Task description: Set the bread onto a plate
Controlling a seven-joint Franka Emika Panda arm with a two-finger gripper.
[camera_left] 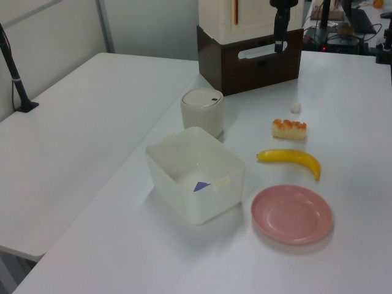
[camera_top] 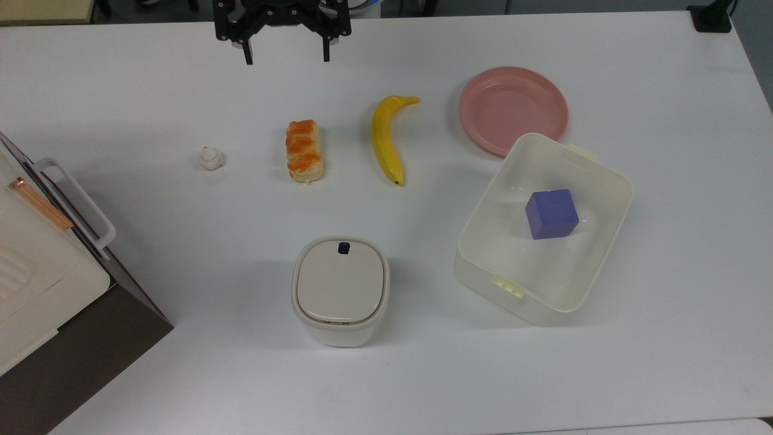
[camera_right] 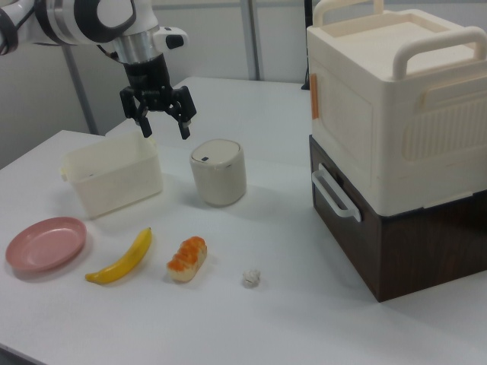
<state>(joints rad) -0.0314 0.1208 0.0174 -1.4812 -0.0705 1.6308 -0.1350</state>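
Bread (camera_top: 304,151) lies on the table, well below the spread-apart hand (camera_top: 287,58) in the top view.

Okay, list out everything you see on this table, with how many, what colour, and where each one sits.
Braided bread roll: one, orange-brown top with cream sides, middle of the table between the white ball and the banana.
Banana: one, yellow, between the bread and the plate.
Round plate: one, salmon pink, nothing on it, next to the tub.
Small lumpy ball: one, white, on the top view's left of the bread.
Rectangular plastic tub: one, cream, open.
Cube: one, purple, inside the tub.
Lidded canister: one, cream-white, near the bread.
Large box: one, cream upper part on a dark brown base, with handles.
Table: one, white.
Gripper: one, black, open, holding nothing, above the table.
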